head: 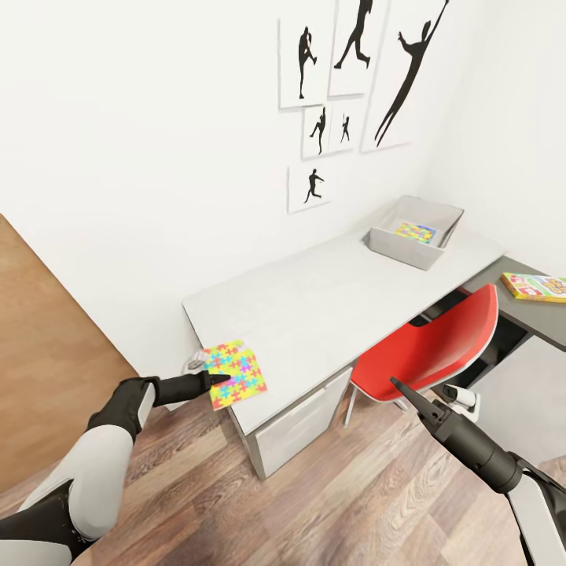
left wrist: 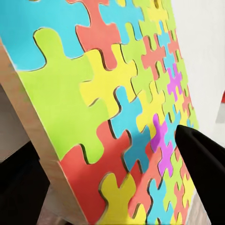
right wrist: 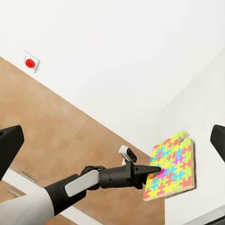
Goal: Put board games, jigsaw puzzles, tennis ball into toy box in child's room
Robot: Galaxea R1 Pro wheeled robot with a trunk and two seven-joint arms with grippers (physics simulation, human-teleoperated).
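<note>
My left gripper (head: 218, 380) is shut on the near edge of a jigsaw puzzle (head: 237, 374), a jagged sheet of yellow, pink, blue and green pieces, over the table's (head: 314, 306) near left corner. In the left wrist view the jigsaw puzzle (left wrist: 108, 103) is very close, with one black finger (left wrist: 201, 168) lying on its face. The right wrist view takes in the jigsaw puzzle (right wrist: 171, 166) with the left gripper (right wrist: 157, 168) on it. At the table's far end stands the light-grey toy box (head: 401, 250), a colourful flat piece (head: 417, 232) lying inside. My right gripper (head: 395, 384) hangs open by the chair.
A red chair (head: 440, 346) is tucked under the table between my arms. On the dark-grey side unit (head: 542, 318) at the right lies a board game (head: 536, 287). White wall with black silhouette pictures (head: 354, 86) backs the table. Wood-plank floor lies in front.
</note>
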